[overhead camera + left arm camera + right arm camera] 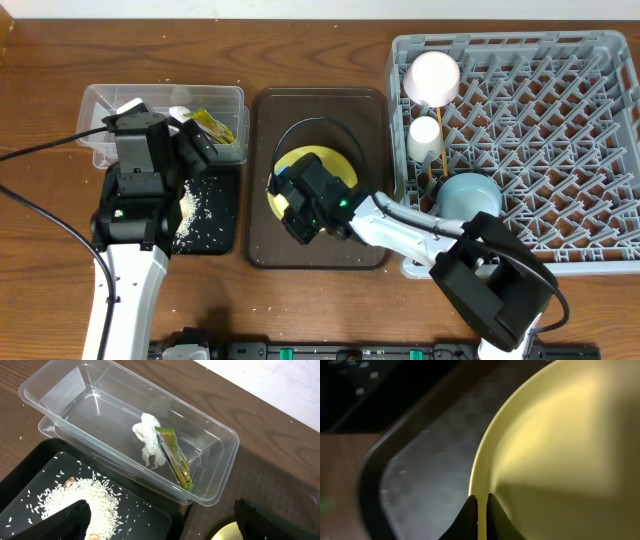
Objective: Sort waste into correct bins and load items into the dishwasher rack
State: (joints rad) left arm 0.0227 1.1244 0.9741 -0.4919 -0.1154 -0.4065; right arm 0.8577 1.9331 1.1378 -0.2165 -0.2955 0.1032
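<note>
Yellow plate (560, 450) is being pinched at rim by right gripper (481, 505), fingers almost closed on thin edge. Plate is sitting in brown tray (370, 130), beside rack (560, 130). Left gripper (190, 143) is being held wide open, nothing in it, above clear tub (60, 387) and black tray (30, 467). Tissue (149, 440) and wrapper (176, 457) are lying in tub. Rice (82, 495) is lying on black tray. Bowl (432, 76), cup (424, 135), blue dish (468, 195) are sitting in rack.

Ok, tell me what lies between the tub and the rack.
The brown tray, holding the plate whose rim the right gripper pinches; the overhead view shows it.
</note>
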